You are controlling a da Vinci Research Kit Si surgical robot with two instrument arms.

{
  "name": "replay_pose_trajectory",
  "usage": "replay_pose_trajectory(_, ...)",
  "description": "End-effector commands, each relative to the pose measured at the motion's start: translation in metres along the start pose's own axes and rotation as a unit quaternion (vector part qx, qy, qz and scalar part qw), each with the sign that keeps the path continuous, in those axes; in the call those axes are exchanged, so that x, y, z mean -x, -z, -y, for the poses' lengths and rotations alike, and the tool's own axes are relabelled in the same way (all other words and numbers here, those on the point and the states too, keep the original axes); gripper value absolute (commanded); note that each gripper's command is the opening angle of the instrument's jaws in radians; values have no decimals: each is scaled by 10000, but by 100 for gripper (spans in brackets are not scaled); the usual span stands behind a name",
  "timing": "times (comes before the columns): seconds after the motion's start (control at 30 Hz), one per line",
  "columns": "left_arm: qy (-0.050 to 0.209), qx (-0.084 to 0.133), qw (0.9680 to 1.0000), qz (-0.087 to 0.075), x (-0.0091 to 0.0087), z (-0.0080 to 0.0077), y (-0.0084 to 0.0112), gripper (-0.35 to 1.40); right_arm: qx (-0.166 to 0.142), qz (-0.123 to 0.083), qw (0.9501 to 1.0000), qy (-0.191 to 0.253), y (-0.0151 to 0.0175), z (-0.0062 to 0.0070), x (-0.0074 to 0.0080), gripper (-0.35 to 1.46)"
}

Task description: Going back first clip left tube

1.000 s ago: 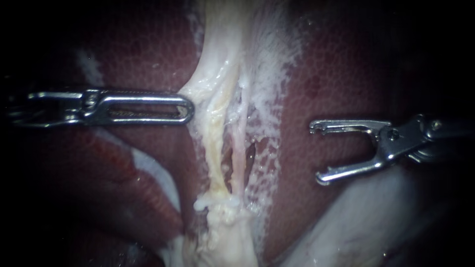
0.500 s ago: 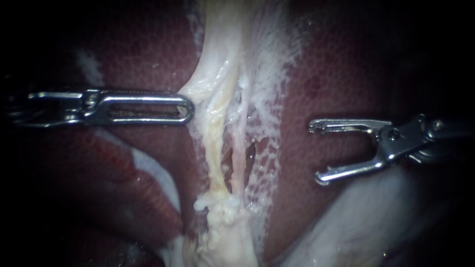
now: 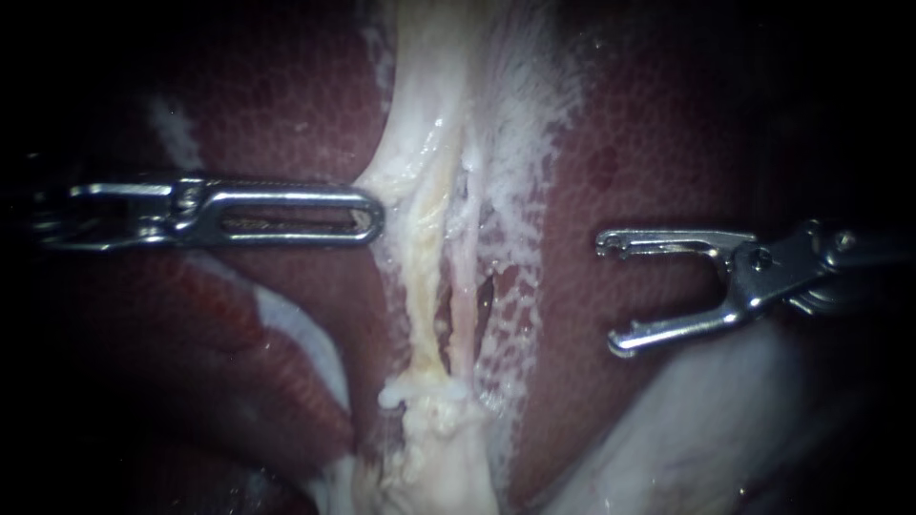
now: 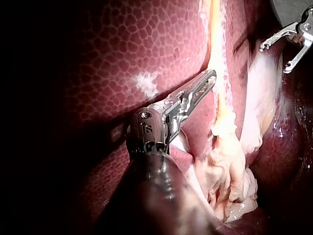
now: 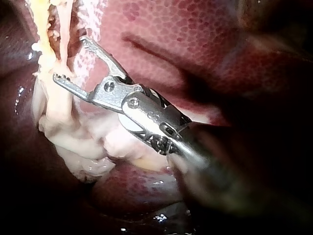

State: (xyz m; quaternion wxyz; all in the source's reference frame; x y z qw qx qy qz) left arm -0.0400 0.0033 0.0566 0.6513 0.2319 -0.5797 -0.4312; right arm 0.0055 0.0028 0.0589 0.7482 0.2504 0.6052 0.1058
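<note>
Left tube (image 3: 417, 286), the yellowish strand, runs up from the pale clumped tissue (image 3: 434, 429) nearest the camera, with the thinner pink right tube (image 3: 463, 286) just beside it; I can make out no clip on either. My left instrument (image 3: 370, 212) lies to the left tube's left, its slotted jaws together and their tip touching the pale edge of that strand. I see pale tissue caught between them. My right instrument (image 3: 611, 298) stands well apart on the far side of the right tube, its two hooked jaws spread wide and empty over the liver (image 3: 620, 143), which lies behind everything. I judge the step to be the retreat of that right instrument from the left tube. To do it well I would draw it back straight along its shaft, jaws left apart and lifted off the frayed white film beside the right tube. The left instrument should hold steady so that the tubes do not slacken.
</note>
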Motion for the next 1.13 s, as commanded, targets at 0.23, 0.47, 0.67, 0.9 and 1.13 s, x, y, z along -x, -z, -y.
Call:
replay_pose_trajectory(0.23,27,-10,10000,-22,-10,1,-13,-35,-2,0,10000,2,0,0,1,60)
replay_pose_trajectory(0.47,46,-8,10000,-81,-22,-1,-28,-35,-1,1,10000,3,0,0,1,60)
replay_pose_trajectory(0.67,69,-17,9999,-102,-24,-6,-31,-35,0,1,10000,4,-1,0,1,60)
replay_pose_trajectory(0.9,69,-21,9999,-103,-24,-7,-31,-35,0,1,10000,5,-1,0,2,60)
replay_pose_trajectory(1.13,69,-21,9999,-103,-24,-7,-31,-35,0,1,10000,5,-1,0,2,60)
